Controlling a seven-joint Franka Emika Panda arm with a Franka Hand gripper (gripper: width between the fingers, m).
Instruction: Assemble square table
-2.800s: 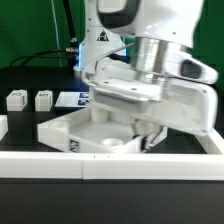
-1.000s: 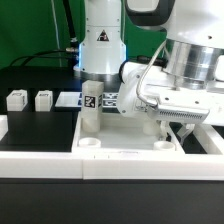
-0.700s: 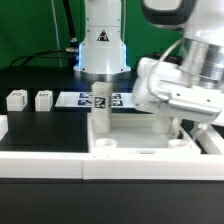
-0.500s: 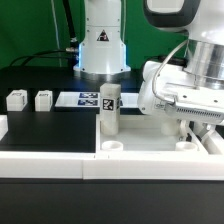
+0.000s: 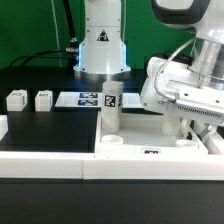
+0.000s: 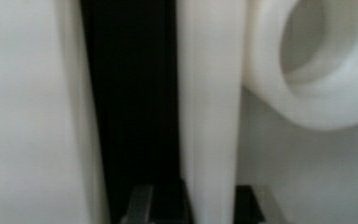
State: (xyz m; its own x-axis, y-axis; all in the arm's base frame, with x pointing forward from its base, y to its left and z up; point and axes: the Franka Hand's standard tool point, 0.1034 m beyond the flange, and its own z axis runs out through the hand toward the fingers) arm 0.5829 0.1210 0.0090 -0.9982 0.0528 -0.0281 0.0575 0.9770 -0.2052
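hand tight on tabletop rim

the exterior camera sat low in front of the worktop, almost level with it. it faced over the border wall toward the arm's base at fairly close range. the wrist camera looked from very near along the tabletop rim, beside a round socket. both views shared that tabletop.
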